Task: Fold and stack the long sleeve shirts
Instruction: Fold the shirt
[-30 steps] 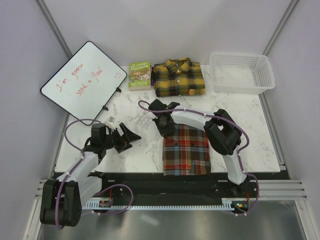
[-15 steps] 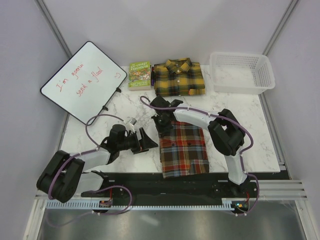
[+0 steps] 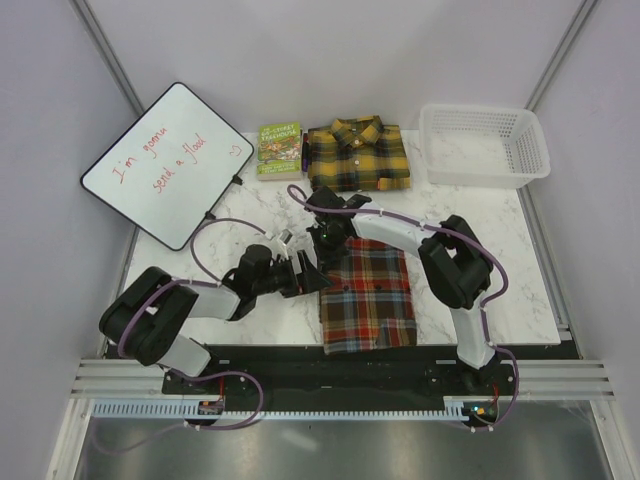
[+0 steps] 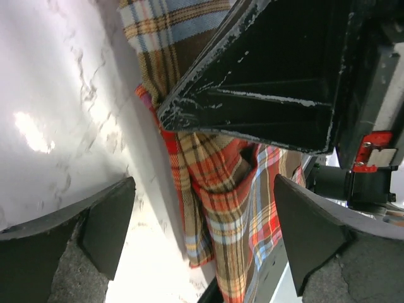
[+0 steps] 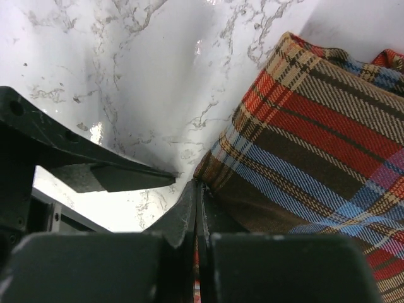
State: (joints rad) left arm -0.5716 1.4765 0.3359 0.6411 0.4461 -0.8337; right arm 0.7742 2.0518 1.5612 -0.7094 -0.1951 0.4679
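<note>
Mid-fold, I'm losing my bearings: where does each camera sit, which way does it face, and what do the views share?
Top external: above and behind the bases, looking down on the table; both arms meet at the red-brown shirt.
Left wrist: looks past the open left gripper at the shirt's edge; the other arm's finger crosses above.
Right wrist: looks down the shut right gripper pinching the shirt's corner.
Shared: all show that shirt; each wrist view shows the other gripper.

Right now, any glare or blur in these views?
Top external: evenly lit, sharp, only soft shadows. Left wrist: glare patch on the marble table, left gripper's fingers soft in the foreground. Right wrist: bright reflections on the marble, right gripper's fingers blurred, red-brown shirt sharp.
</note>
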